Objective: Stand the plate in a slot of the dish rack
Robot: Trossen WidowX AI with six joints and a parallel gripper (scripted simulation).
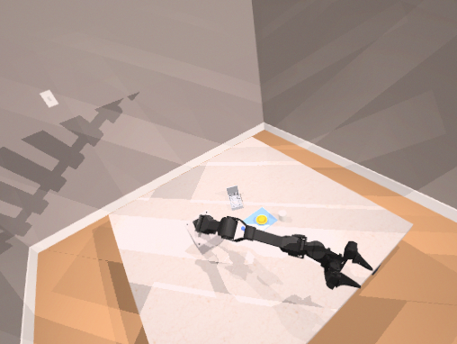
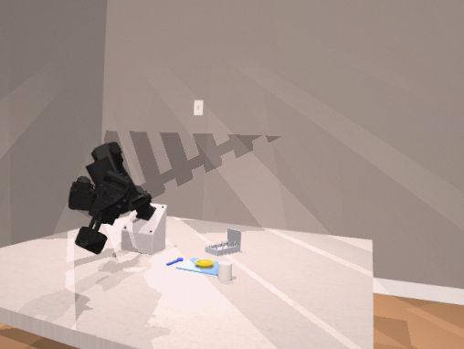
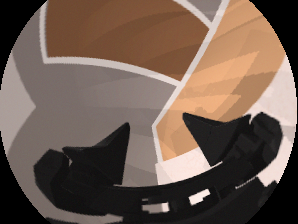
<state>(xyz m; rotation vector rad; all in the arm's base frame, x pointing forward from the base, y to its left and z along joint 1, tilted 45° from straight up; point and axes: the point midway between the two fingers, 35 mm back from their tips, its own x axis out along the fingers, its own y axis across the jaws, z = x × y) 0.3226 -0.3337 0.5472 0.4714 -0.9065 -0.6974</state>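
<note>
Black parallel-jaw gripper [image 1: 360, 270]: two pointed fingers spread wide with nothing between them, raised in the air beyond the edge of the pale marble-patterned table top [image 2: 297, 292]. In the wrist view only wall, white skirting and orange-brown wood floor [image 3: 127, 30] lie past the fingertips.

Black jointed arm [image 1: 270, 239]: stretches from the gripper back across the table to its mount, passing just beside the blue mat in the top view.

White box-shaped base block [image 2: 145, 230]: stands on the table at the arm's root.

Light blue square mat [image 2: 201, 267]: lies flat near the table's middle, well apart from the gripper.

Small round yellow plate [image 2: 204, 262]: lies flat on the blue mat, not in the rack.

Small blue stick-like item [image 2: 174, 261]: rests on the table just beside the mat, on the base-block side.

White cylindrical cup [image 2: 225, 270]: stands upright at the mat's corner nearest the exterior camera, close beside the plate.

Grey dish rack with a tall back panel and low rails [image 2: 224, 244]: sits just behind the mat; its slots hold nothing visible.

White wall plate [image 2: 198, 108]: fixed on the grey wall above a striped shadow.
</note>
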